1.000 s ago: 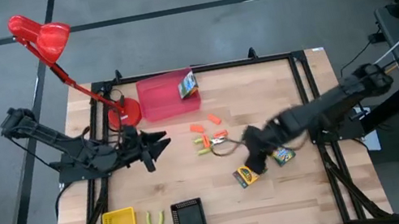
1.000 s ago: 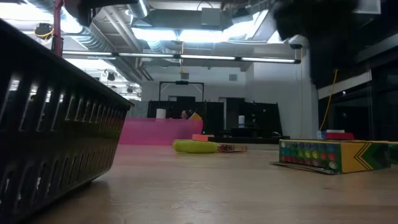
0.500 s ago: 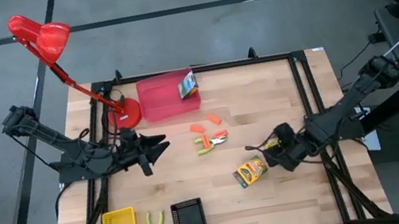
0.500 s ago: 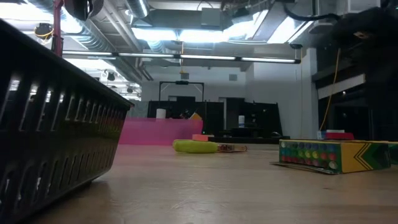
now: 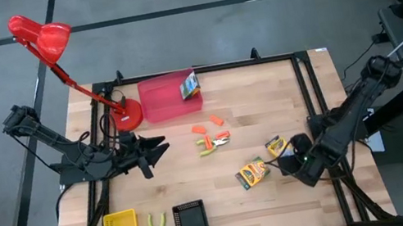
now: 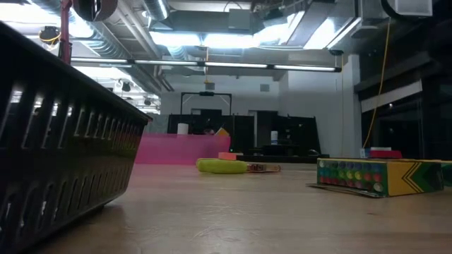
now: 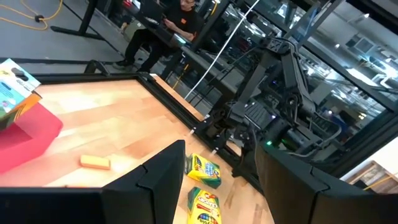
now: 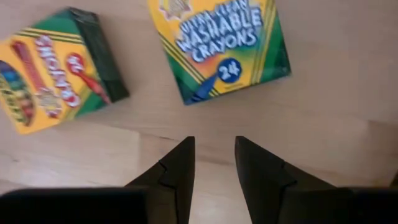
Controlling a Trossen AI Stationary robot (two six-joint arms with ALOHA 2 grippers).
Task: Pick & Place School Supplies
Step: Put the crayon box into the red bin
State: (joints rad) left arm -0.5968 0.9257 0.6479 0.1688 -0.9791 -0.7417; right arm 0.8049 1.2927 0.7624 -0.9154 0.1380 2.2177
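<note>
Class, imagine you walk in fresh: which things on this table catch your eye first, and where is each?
The red desk lamp stands out at the table's far left corner, beside a red tray holding one crayon box. Two more crayon boxes lie on the wood at the right, just ahead of the right gripper, whose fingers are apart and empty.

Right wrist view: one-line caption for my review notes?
Open right gripper empty above the table, facing two crayon boxes lying flat.
</note>
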